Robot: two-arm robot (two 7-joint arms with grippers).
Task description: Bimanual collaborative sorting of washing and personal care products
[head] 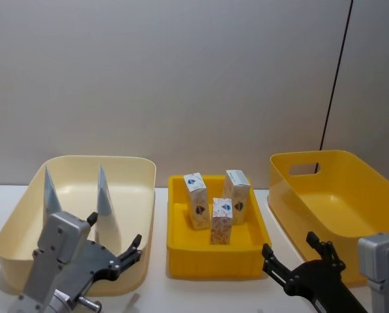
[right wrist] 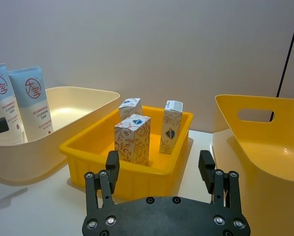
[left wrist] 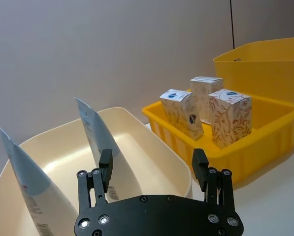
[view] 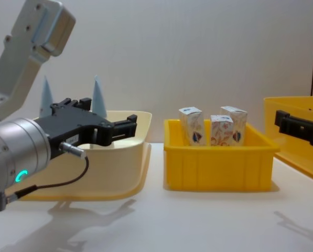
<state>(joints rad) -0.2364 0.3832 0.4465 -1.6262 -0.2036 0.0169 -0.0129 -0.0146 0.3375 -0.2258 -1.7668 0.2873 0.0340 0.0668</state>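
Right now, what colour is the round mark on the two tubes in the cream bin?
Red, on pale blue tubes; clearest in the right wrist view.

Three bins in a row on the table (head: 207, 293): two tubes (head: 107, 199) upright in the left bin (head: 90, 158), three cartons (head: 222, 220) clustered in the middle bin (head: 214, 261), the right bin (head: 337, 202) alongside.

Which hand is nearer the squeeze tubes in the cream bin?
Left. The left hand is open at the cream bin's near rim, just before the squeeze tubes; the right hand is open in front of the yellow tray, beside the yellow bin.
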